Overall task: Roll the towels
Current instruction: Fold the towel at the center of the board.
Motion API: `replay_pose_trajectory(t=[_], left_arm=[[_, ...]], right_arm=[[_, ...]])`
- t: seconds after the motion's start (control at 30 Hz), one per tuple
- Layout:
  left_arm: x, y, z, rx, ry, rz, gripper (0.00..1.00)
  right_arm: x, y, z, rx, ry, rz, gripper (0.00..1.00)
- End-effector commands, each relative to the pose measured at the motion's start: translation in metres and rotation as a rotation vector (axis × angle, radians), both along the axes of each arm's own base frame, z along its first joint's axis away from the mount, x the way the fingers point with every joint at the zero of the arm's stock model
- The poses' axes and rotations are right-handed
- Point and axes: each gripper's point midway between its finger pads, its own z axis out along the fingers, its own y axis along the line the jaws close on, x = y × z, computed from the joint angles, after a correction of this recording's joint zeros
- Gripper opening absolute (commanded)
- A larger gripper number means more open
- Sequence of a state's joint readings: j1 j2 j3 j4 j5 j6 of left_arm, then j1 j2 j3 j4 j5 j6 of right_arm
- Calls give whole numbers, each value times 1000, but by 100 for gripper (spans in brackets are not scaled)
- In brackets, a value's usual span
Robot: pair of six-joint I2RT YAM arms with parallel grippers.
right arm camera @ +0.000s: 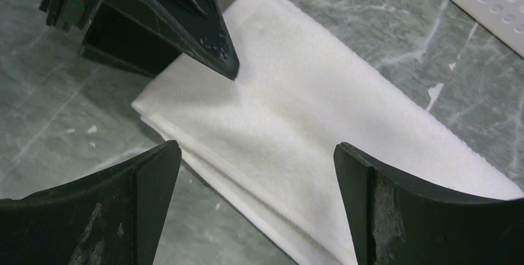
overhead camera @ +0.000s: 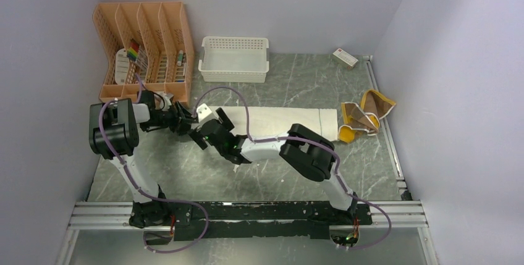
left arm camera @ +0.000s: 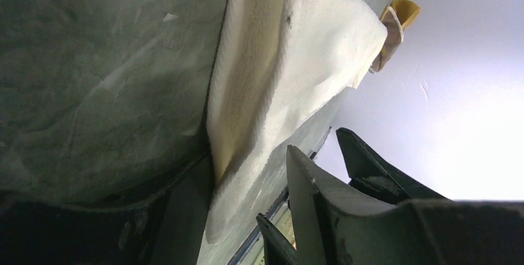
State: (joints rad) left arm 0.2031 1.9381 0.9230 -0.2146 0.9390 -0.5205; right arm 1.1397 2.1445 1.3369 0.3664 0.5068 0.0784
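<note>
The white towel [overhead camera: 290,123] lies flat and folded across the middle of the table. The mustard-yellow towel [overhead camera: 364,117] is crumpled at its right end. My left gripper [overhead camera: 184,118] is at the white towel's left end. In the left wrist view the towel [left arm camera: 290,49] has its end corner between the left gripper's [left arm camera: 241,166] part-open jaws, with a gap still showing. My right gripper [overhead camera: 199,134] hovers wide open just in front. In the right wrist view it [right arm camera: 256,147] straddles the near folded edge of the towel [right arm camera: 309,110], and a left fingertip [right arm camera: 216,49] rests on the cloth.
An orange file rack [overhead camera: 142,49] stands at the back left, close behind my left arm. A white lattice basket [overhead camera: 235,58] sits behind the towel, and a small box [overhead camera: 345,58] lies at the back right. Walls close in on both sides.
</note>
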Motion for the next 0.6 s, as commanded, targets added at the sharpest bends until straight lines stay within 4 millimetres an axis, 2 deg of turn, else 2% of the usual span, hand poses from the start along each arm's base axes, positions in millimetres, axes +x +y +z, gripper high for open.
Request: replay_pose_trajectory(t=[0.0, 0.07, 0.13, 0.2, 0.23, 0.47, 0.57], left_arm=[[5, 25, -61, 281, 67, 66, 54], [4, 29, -59, 309, 58, 67, 47], [4, 32, -57, 336, 49, 60, 35], [4, 33, -54, 356, 37, 51, 11], [3, 33, -52, 363, 31, 46, 7], [-3, 41, -27, 437, -10, 29, 7], [-2, 59, -12, 536, -27, 35, 7]], right_arm=[[-3, -11, 35, 77, -25, -7, 96], [-9, -22, 46, 96, -26, -6, 97], [-16, -35, 56, 114, -26, -9, 97], [-22, -52, 72, 138, -31, -24, 97], [-25, -61, 79, 149, -33, -35, 97], [-48, -119, 103, 173, -18, -84, 98], [-56, -139, 108, 162, -6, -100, 98]])
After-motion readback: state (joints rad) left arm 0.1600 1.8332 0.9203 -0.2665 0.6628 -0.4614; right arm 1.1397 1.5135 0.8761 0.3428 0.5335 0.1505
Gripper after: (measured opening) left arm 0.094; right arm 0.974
